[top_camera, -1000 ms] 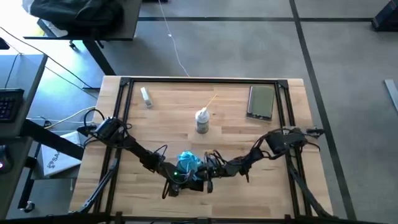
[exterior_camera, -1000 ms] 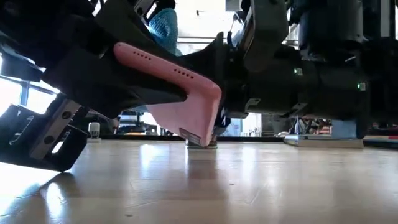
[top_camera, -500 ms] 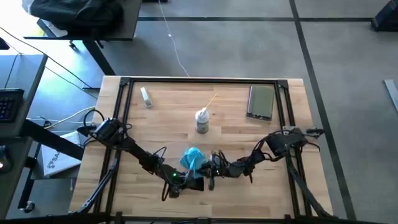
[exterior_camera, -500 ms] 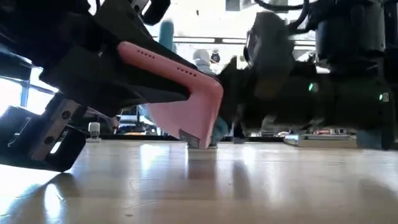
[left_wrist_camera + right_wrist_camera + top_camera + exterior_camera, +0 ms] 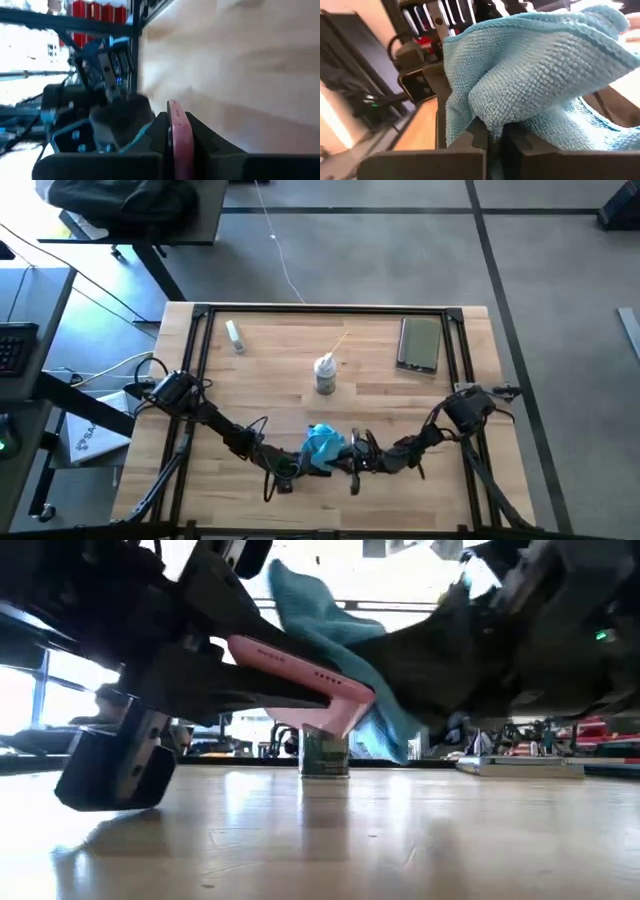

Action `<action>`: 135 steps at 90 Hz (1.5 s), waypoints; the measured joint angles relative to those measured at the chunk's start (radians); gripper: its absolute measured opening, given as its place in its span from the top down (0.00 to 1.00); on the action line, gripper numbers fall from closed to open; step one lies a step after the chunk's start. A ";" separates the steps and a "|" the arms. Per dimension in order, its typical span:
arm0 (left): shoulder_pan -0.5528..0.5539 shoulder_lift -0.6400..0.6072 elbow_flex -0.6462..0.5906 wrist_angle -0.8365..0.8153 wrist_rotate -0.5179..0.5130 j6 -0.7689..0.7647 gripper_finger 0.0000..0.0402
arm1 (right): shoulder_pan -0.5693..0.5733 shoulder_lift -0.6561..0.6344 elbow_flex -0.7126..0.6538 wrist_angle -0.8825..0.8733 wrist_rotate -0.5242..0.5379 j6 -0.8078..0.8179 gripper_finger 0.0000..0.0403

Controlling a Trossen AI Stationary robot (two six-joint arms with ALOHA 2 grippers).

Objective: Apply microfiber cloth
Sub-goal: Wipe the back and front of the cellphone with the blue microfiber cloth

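Holding: your left gripper (image 5: pixel 175 150) has its jaws clamped on the edges of a pink phone (image 5: pixel 300 675), keeping it lifted off the tabletop (image 5: pixel 380 395) and tilted so a face is offered to the other arm.
Cloth: the microfiber cloth (image 5: pixel 322 445) is pinched in your right gripper (image 5: pixel 492 142), jaws narrow on a fold, with the rest draped loose over the pink phone near the tabletop's front middle.
Reason for the pose: judged from the task, one arm steadies while the other wipes; lifting the phone lets the cloth reach it freely.
Edges: both grippers meet in the front half, well short of the black frame rail (image 5: pixel 200 330).
Open room: bare wood lies between the grippers and the spray bottle (image 5: pixel 326 374) behind them; a green book-like pad and a small white object (image 5: pixel 235 334) sit well apart at the back.
Caution: loose cloth could snag on your left fingers.
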 joint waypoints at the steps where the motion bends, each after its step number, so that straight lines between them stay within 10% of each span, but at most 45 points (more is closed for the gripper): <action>1: 0.000 0.000 0.000 0.000 -0.002 0.003 0.97 | 0.003 -0.003 -0.002 -0.007 0.010 0.000 1.00; 26: 0.007 -0.001 0.000 0.004 0.032 0.074 0.97 | 0.043 -0.045 0.024 -0.158 0.158 -0.035 1.00; 64: -0.005 -0.005 0.040 -0.068 0.082 0.195 0.97 | -0.089 -0.049 0.151 -0.266 0.041 -0.259 1.00; 111: -0.022 -0.013 0.049 -0.035 0.105 0.186 0.97 | -0.093 -0.224 -0.017 -0.269 0.293 -0.406 1.00; 135: -0.014 -0.014 0.048 -0.046 0.230 0.091 0.97 | -0.073 -0.443 -0.147 -0.455 0.049 -0.231 1.00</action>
